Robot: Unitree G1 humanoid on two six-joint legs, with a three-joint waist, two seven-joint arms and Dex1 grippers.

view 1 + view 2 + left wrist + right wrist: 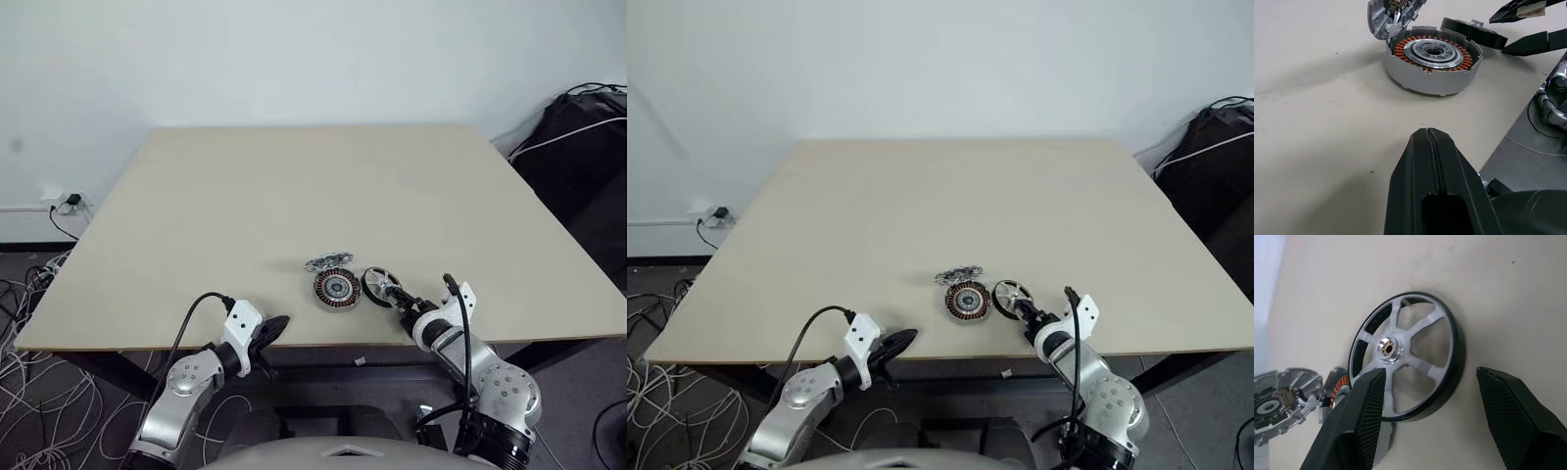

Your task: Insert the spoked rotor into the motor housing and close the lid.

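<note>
two black fingers of the right claw (1425, 431) are spread around the black-rimmed, silver-spoked rotor (1409, 355) lying on the beige surface (294, 196) beside the copper-wound motor housing (336, 288); pinching is called for next. the left claw (1432, 147) is pressed together.

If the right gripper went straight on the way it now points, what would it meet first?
Most likely the spoked rotor: it lies on the table just ahead of the right gripper, whose open fingers frame it. The motor housing sits off to one side. Exact depth is unclear.
</note>
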